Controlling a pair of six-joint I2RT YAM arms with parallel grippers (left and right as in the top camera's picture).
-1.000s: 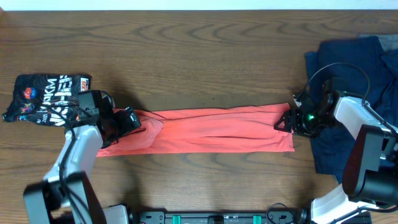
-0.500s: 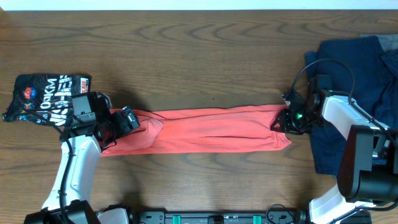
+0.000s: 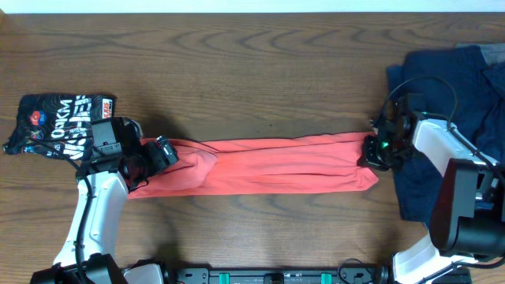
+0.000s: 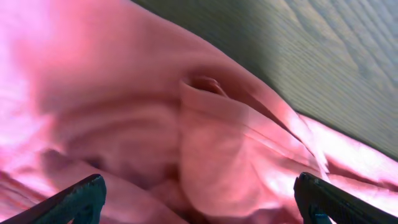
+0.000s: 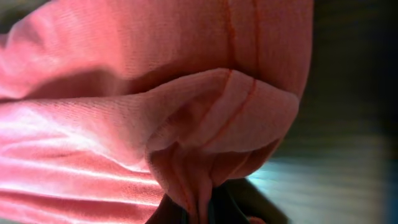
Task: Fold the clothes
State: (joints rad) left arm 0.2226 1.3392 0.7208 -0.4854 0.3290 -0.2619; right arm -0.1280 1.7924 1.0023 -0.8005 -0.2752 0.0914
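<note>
While our right gripper (image 3: pixel 372 150) pinches the right end of the coral-red cotton T-shirt (image 3: pixel 276 164), a long band across the wooden table (image 3: pixel 252 71), our left gripper (image 3: pixel 168 151) gapes over its left end. We'd close left deep before lifting. Right wrist shows the bunched hem (image 5: pixel 224 106); overhead can't.

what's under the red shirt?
Only the table shows around the shirt; nothing sticks out from beneath. The right gripper pinches one end. Whatever lies under the folded cloth is covered.
</note>
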